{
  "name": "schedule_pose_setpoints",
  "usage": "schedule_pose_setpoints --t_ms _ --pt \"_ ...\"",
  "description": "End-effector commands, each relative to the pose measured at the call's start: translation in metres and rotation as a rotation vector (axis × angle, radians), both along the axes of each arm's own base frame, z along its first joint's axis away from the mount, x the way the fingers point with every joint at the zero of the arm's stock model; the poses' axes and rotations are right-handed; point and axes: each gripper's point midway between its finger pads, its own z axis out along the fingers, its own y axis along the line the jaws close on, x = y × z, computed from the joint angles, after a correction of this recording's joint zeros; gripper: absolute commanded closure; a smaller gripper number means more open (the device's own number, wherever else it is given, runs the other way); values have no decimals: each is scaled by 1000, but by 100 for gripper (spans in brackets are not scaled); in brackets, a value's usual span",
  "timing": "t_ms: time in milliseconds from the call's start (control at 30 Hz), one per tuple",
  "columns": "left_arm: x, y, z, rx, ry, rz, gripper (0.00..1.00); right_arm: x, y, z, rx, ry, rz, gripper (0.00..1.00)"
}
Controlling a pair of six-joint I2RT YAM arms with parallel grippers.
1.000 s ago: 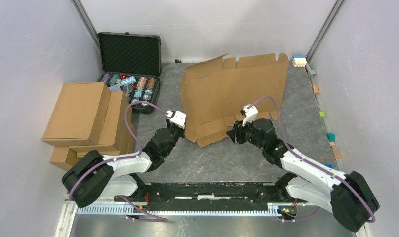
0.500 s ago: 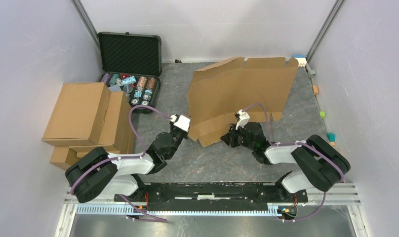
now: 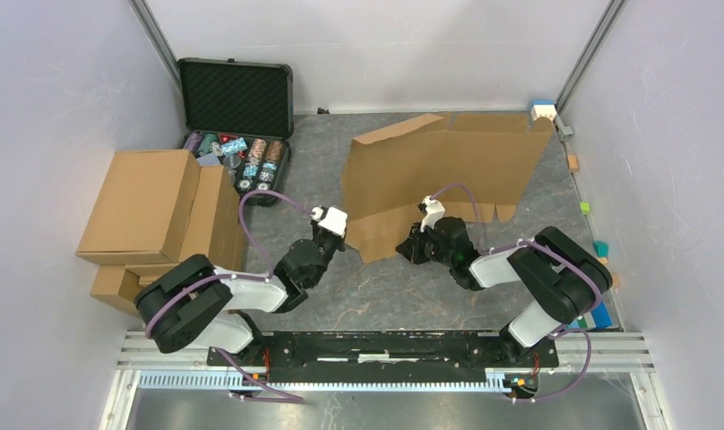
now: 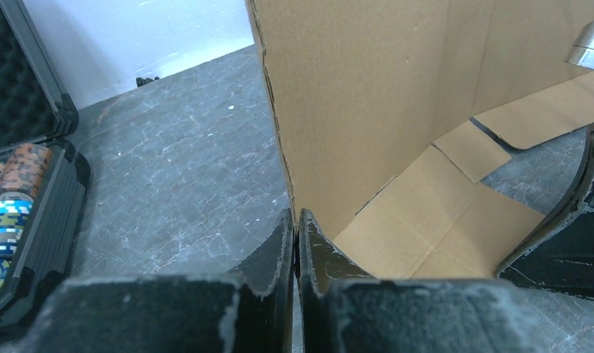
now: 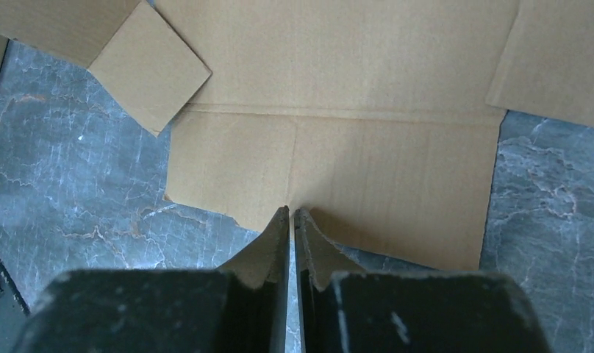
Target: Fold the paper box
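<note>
Near the front edge of the grey table, the two arms are reaching forward and staying low. The left claw is squeezing tight on the paper box. It is pinching the box's left side edge, where that side is standing up like a wall. The right claw is clenched too, with its two fingers pressing almost together. Its tips are sitting over the near edge of a flat flap of the paper box. I cannot tell if they are touching the flap.

The paper box is sitting in the middle of the table, a bit to the right. Its near flaps are lying flat on the table, and its big back part is standing up. On the left, a pile of brown boxes is resting by the wall. Farther back, a black case is lying open, holding stacks of round chips. Little coloured blocks are lying along the right edge.
</note>
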Motion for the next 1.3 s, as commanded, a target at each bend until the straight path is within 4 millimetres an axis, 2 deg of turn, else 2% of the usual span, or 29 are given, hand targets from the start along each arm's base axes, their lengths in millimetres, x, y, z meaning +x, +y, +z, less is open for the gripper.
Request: schedule_pose_setpoints --t_ms 0,167,300,467,767,933,1133,1267 --pt "9 -15 16 -150 8 10 98 -3 -7 -21 -83 39 -1 90" --pt "23 -18 2 -269 74 102 98 -7 -6 -28 -75 66 0 90" --pt "30 -31 -5 -313 54 128 98 -10 -7 -34 -77 87 0 93" --pt "24 -46 -20 -271 35 150 97 -12 -11 -38 -101 103 -6 93" --pt "13 -54 -37 -297 87 122 97 -11 -5 -41 -150 132 56 93" --pt "15 -53 -33 -286 97 142 98 3 5 -17 -62 80 45 93" --pt "15 -61 -34 -234 102 116 98 14 32 30 356 77 22 100" --pt "14 -62 -37 -208 112 112 98 21 39 56 524 56 -2 100"
